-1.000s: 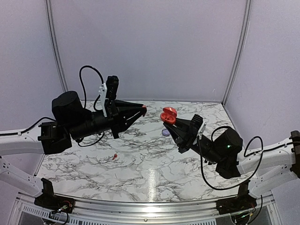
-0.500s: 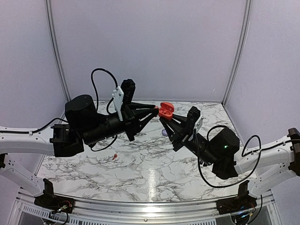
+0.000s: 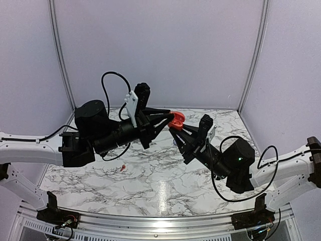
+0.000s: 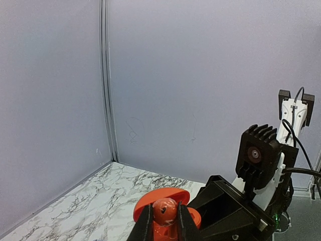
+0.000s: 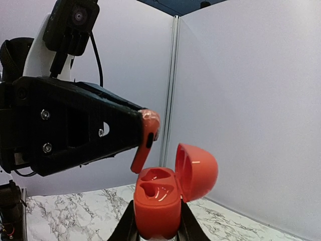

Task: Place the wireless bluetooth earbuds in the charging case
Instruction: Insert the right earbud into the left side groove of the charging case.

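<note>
Nearest, loose earbud (image 3: 123, 167) lying on marble table (image 3: 150, 187); beyond, in mid-air, right gripper (image 3: 176, 128) clenched on open charging case (image 5: 156, 201), left gripper (image 3: 168, 117) pinching second earbud (image 4: 164, 210) just above it: align stem with empty socket, lower gently, then release.

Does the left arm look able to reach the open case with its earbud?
Probably yes: the charging case sits lid-open with both wells bare, and the earbud hangs just above its rim, nothing between.
</note>
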